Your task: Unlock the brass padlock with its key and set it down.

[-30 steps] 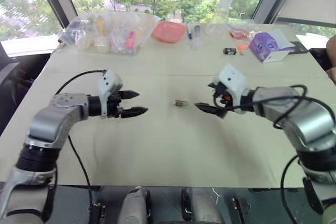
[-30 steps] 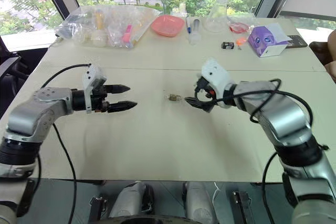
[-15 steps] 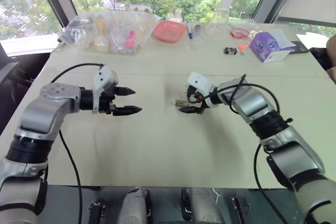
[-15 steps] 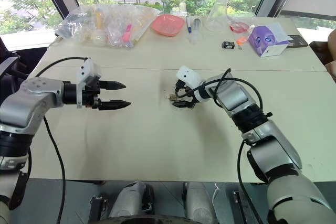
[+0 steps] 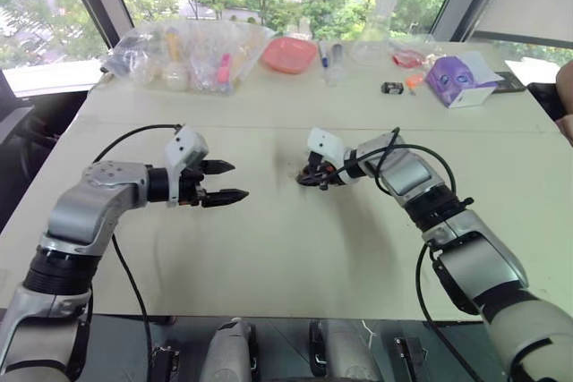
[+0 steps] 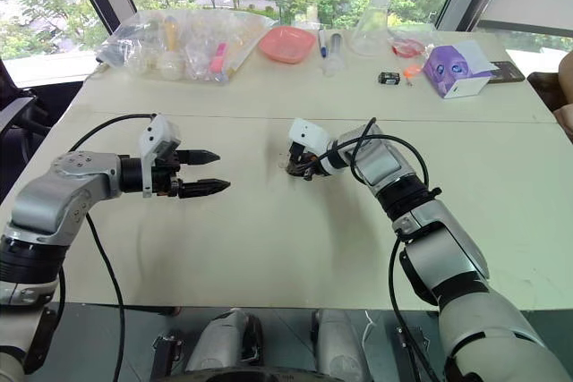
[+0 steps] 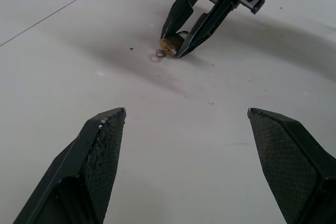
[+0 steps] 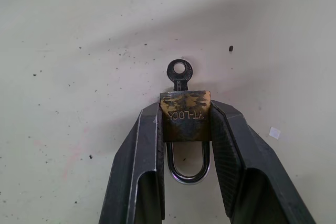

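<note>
The brass padlock [image 8: 185,115] lies on the white table [image 5: 295,257] near its middle, its silver shackle [image 8: 187,174] pointing back toward my right wrist. A small dark key [image 8: 180,72] sticks out of the body's far end, resting on the table. My right gripper [image 8: 186,111] is shut on the padlock, one finger pressed on each side of the body. The left wrist view shows the same grip [image 7: 178,51] at table level. My left gripper [image 5: 237,180] hovers open to the left of the padlock, about a hand's width away, its fingers [image 7: 105,145] spread with nothing between them.
Along the far edge of the table sit clear plastic bags [image 5: 188,51], a pink tray [image 5: 288,53], a glass flask [image 5: 374,29], a purple box [image 5: 457,80] and small items [image 5: 394,87]. A person's arm [image 5: 564,87] shows at the right edge.
My right gripper came down and leftward to the padlock and shut on its body. The left gripper stayed open in about the same place.
</note>
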Tool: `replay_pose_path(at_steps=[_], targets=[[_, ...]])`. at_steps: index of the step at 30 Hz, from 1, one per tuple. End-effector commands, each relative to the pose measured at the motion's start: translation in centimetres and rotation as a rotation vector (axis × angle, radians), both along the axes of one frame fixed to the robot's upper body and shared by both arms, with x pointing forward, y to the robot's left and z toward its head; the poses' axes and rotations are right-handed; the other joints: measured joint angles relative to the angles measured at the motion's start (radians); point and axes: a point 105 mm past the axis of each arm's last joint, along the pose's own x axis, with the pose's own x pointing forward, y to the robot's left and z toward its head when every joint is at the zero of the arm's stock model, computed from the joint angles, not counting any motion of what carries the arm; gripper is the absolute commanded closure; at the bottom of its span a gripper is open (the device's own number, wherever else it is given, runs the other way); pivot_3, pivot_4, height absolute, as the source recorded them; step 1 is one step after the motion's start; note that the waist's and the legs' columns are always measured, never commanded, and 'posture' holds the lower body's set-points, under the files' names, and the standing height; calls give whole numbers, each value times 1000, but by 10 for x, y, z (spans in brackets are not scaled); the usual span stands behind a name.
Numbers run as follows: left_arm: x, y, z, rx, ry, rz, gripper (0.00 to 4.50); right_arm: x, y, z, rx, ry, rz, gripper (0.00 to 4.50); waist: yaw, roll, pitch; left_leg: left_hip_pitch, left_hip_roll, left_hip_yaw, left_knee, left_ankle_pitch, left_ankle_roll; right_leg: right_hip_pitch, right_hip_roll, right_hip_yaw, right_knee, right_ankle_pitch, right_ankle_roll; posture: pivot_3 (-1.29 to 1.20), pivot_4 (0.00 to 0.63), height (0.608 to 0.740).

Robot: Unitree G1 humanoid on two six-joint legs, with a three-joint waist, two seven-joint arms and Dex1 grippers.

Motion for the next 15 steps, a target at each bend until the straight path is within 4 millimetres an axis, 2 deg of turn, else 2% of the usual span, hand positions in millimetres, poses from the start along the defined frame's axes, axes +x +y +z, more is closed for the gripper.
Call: replay_pose_path(at_steps=[1, 4, 7, 10, 13, 15], targets=[[12, -3, 21, -113, -48, 18, 621, 4, -8, 21, -42, -210, 21, 3831, 6, 0, 0, 0, 0, 0, 0, 0, 0, 0, 0, 0, 0, 0, 0, 0, 150, 733], [22, -11, 24, -204, -23, 15, 621, -8, 6, 60, -2, -476, 142, 3831, 3, 0, 0, -2, -1, 0, 1, 0, 0, 0, -1, 0, -1, 0, 0, 0, 150, 733], [38, -21, 33, -339, 14, 11, 621, -23, 16, 94, 77, -619, 149, 3831, -1, 0, 0, -2, -1, 0, 0, 0, 0, -2, -1, 0, -1, 0, 0, 0, 150, 733], [48, -29, 41, -418, 28, -1, 621, -34, 24, 107, 105, -673, 143, 3831, -5, 0, 0, -2, 0, 0, 0, 1, -2, -2, 1, -1, 0, 0, 0, 0, 150, 733], [50, -41, 46, -451, 39, -53, 621, -41, 31, 113, 123, -698, 136, 3831, -3, 0, 0, -1, 0, 0, 0, 1, -2, -2, 1, -1, 0, 0, 0, 0, 150, 733], [52, -47, 50, -466, 37, -77, 1158, -43, 34, 115, 135, -703, 128, 3831, -2, 0, 0, -1, 0, 0, 0, 1, -2, -2, 1, -1, 0, 0, 0, 0, 150, 733]])
